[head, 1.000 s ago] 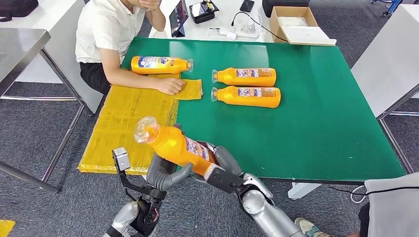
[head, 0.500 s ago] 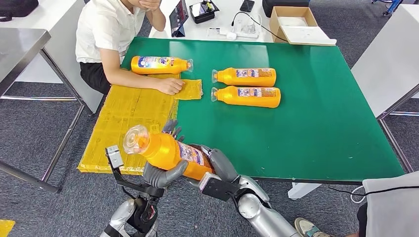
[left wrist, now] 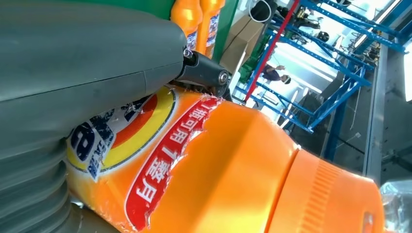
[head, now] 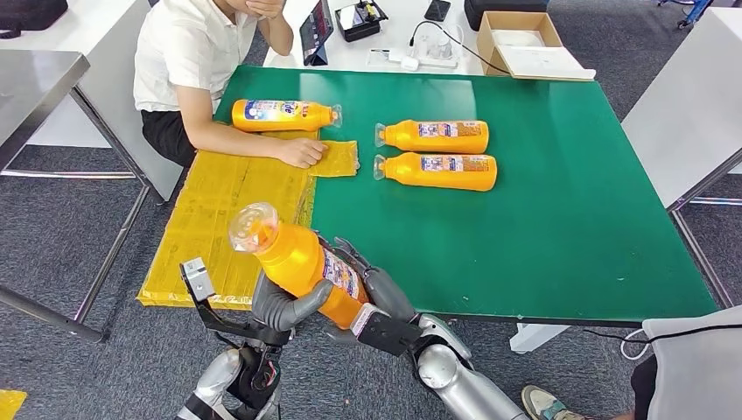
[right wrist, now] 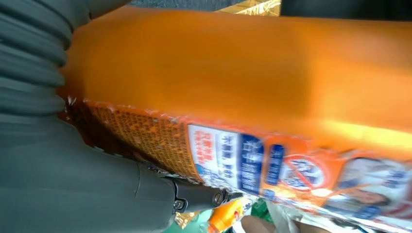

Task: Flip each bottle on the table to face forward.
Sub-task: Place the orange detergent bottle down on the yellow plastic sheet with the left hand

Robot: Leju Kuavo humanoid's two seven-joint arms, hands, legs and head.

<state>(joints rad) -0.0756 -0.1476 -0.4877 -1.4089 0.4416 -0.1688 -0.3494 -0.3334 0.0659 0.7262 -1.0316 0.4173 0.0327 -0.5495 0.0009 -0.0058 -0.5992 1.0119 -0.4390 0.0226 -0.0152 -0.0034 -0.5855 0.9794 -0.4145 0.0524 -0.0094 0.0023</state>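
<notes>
I hold an orange bottle in the air over the table's near left corner, tilted, its clear cap pointing up and away to the left. My left hand grips it from below, the grey thumb wrapped over the front. My right hand holds the bottle's base end, fingers along its side. The left wrist view shows the bottle with its red and yellow label under my thumb. In the right wrist view a printed label faces the camera on the bottle, beside my right hand.
Two orange bottles lie side by side on the green table, caps left. A third bottle lies at the far left by a yellow mat. A seated person rests a hand on that mat. A cardboard box stands beyond.
The held bottle dipped left and down, then its cap end rose and it now stands steeper. My right hand's fingers have shifted along its side. The other bottles have not moved.
</notes>
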